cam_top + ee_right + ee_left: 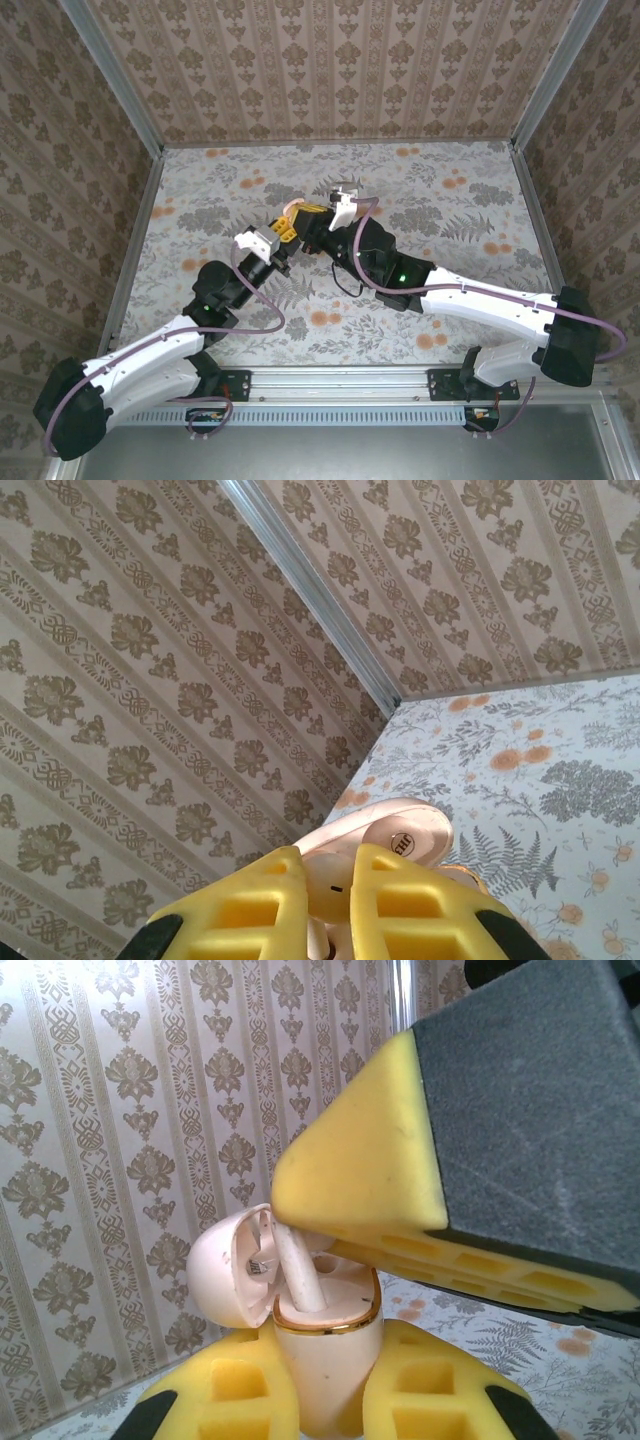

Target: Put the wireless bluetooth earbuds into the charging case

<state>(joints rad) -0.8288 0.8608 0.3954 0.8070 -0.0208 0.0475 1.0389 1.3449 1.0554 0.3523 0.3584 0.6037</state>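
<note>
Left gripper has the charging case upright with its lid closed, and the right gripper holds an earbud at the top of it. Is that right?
Not quite: the lid is open, swung back to the left, as the left wrist view shows. The rest holds: the left gripper has the charging case upright, and the right gripper holds an earbud at the top of it.

1. The desk [460, 210] is covered by a pale cloth printed with grey ferns and orange flowers.
2. Walls [330, 70] papered in beige damask stripes enclose the desk at the back and on both sides.
3. Silver metal posts [112, 80] run up the corners where the walls meet.
4. A metal rail [340, 378] lies along the desk's near edge.
</note>
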